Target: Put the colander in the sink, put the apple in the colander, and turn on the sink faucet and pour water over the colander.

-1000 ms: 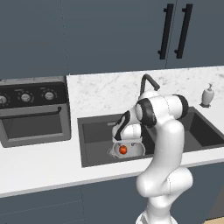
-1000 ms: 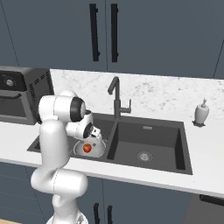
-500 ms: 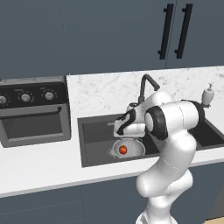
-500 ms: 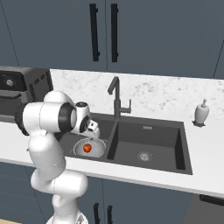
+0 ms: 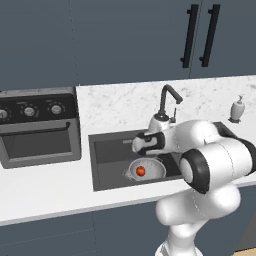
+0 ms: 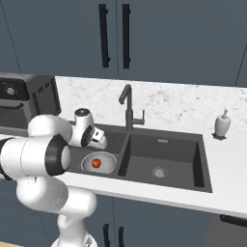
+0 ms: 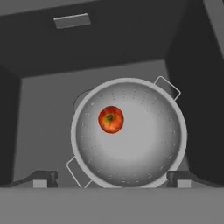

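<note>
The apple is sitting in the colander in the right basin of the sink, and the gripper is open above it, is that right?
Not quite. The colander, with the apple inside, sits in the sink's left basin, as the right base view shows. The gripper is open above it.

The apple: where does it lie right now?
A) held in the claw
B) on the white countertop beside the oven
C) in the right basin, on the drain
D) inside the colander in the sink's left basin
D: the apple rests inside the colander, which sits in the left basin of the sink, apart from the open claw.
</note>
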Motion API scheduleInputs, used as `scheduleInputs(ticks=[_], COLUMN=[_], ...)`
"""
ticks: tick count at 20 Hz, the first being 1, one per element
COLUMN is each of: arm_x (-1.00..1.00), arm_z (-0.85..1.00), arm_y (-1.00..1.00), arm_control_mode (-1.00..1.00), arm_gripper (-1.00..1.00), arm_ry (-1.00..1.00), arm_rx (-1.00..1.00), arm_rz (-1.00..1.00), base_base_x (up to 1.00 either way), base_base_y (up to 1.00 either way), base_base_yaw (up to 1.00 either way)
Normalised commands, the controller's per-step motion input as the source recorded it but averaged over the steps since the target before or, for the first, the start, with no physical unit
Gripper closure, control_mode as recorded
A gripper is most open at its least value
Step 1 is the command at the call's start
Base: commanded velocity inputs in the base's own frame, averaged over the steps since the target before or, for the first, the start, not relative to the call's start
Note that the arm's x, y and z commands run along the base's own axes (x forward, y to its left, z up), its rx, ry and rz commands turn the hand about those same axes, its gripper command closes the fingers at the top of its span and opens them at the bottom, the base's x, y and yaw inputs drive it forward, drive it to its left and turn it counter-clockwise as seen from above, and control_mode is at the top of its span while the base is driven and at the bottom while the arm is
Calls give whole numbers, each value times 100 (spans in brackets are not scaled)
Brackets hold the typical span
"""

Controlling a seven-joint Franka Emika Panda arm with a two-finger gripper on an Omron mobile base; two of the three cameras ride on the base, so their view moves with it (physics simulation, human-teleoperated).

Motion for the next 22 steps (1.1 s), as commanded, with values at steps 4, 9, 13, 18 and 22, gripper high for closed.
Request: scheduleInputs(ticks=[4,9,13,18,22], arm_x=[-29,-33,-31,-16,-6], arm_z=[64,52,54,66,68], arm_y=[-7,-1,0,-1,0], arm_control_mode=[-100,-100,-100,-100,-100], arm_gripper=[-100,-100,-100,-100,-100], arm_ry=[-18,-26,-26,-19,-16], arm_rx=[0,0,0,3,2], arm_rz=[0,0,0,0,0], base_base_x=[0,0,0,0,0], base_base_y=[0,0,0,0,0], base_base_yaw=[0,0,0,0,0])
